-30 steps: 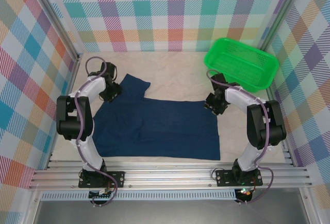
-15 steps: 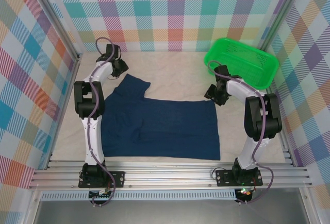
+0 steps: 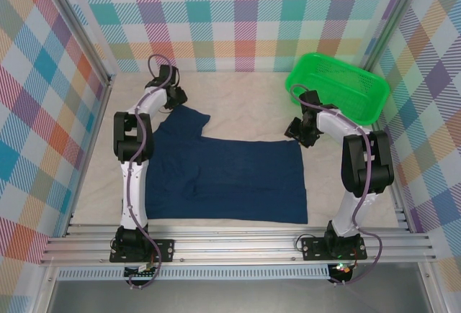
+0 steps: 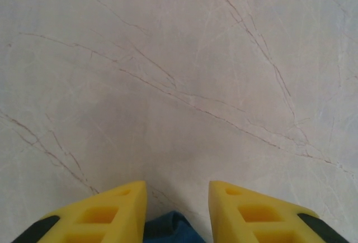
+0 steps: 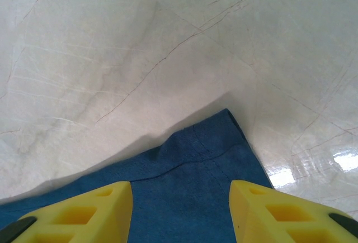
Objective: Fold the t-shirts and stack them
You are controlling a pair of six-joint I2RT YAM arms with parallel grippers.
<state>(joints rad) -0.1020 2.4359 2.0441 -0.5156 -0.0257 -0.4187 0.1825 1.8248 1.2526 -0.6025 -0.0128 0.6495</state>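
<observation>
Arm outstretched, my left tool [image 3: 175,98] sits at the back left of the counter [image 3: 245,104], just past the far tip of the dark blue t-shirt [image 3: 223,176] sleeve. A second ago that arm was bent and the tool hung over the shirt's left shoulder. From the left wrist, the tool [image 4: 178,186] has its yellow fingers [image 4: 112,215] parted and clamping nothing. Pale veined counter [image 4: 179,75] lies ahead, and a scrap of blue cloth [image 4: 168,229] shows low between them.

The t-shirt lies spread flat across the middle of the counter, its one sleeve pointing to the far left, in the same place as a second ago.

My right tool [image 3: 297,132] stands at the shirt's far right corner, a little farther back than before. From the right wrist, this tool [image 5: 179,187] is spread wide and grips nothing, with the shirt's corner [image 5: 218,137] lying flat on the counter under the gap.

The green basket [image 3: 335,86] sits in the far right corner, unmoved.
</observation>
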